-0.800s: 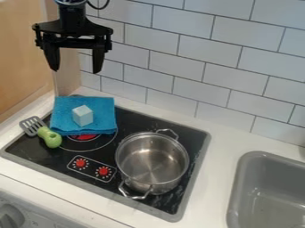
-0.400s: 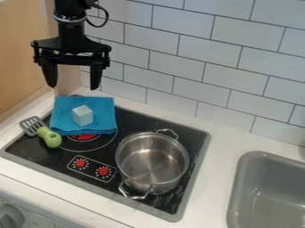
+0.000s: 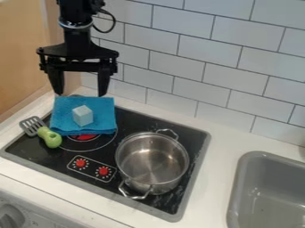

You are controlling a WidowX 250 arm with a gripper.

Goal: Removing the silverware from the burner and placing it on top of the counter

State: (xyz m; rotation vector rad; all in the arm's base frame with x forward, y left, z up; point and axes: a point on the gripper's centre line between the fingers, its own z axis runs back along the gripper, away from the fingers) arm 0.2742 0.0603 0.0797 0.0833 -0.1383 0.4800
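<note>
Tiled wall [image 3: 179, 67] behind stovetop [image 3: 136, 121]. Gripper [image 3: 80, 95] lowered toward blue cloth [image 3: 104, 111], spread wide, nothing held. Green-handled spatula [image 3: 50, 139] left unmoved at stovetop's left edge; 1 shift nearer and left probably needed before grasp.

So the towel [image 3: 104, 116] was bright blue, the spatula handle [image 3: 49, 137] light green, the knobs [image 3: 104, 171] red, and the wall [image 3: 173, 64] white brick-pattern tile.

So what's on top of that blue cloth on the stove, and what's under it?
A single pale block sits on top of the blue cloth. Underneath, the cloth covers part of the red burner, whose near edge peeks out; anything else beneath it is hidden.
</note>
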